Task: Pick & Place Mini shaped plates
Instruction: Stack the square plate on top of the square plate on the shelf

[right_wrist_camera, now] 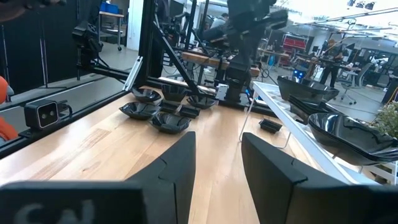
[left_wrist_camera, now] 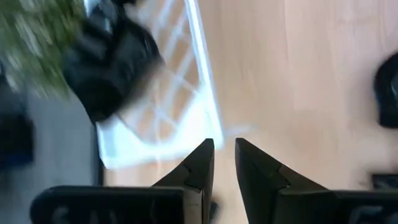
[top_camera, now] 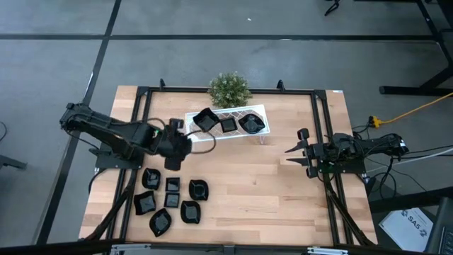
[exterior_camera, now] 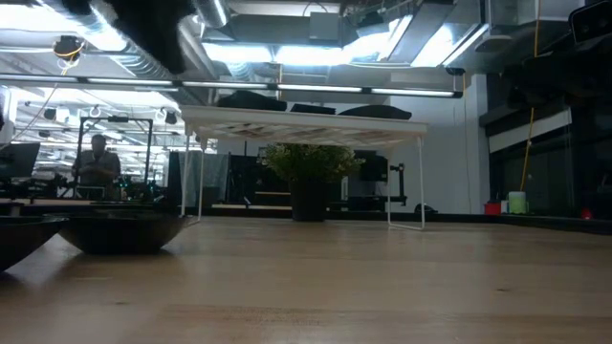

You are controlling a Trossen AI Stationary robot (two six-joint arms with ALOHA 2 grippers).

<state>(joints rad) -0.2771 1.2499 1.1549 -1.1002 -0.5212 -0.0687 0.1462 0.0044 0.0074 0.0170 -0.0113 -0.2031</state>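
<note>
Left gripper hangs just off the rack's near-left corner, its two dark fingers drawn nearly together with only a thin slit between them and nothing pinched. Three mini shaped plates sit in a row on the white rack — glossy black, the leftmost angular, the middle square, the rightmost rounder. Seven more plates lie clustered on the wooden table near its front-left corner, well apart from the rack; their shapes vary too much to name one long axis.

From above the rack reads as a flat lattice; the low view shows it standing on thin white legs, the dishes as dark low mounds on top and the green plant behind. One bowl-like plate looms large at table height.

Right gripper rests over the table's right side, fingers spread and empty — its wrist camera catches the shine on the racked plates.
</note>
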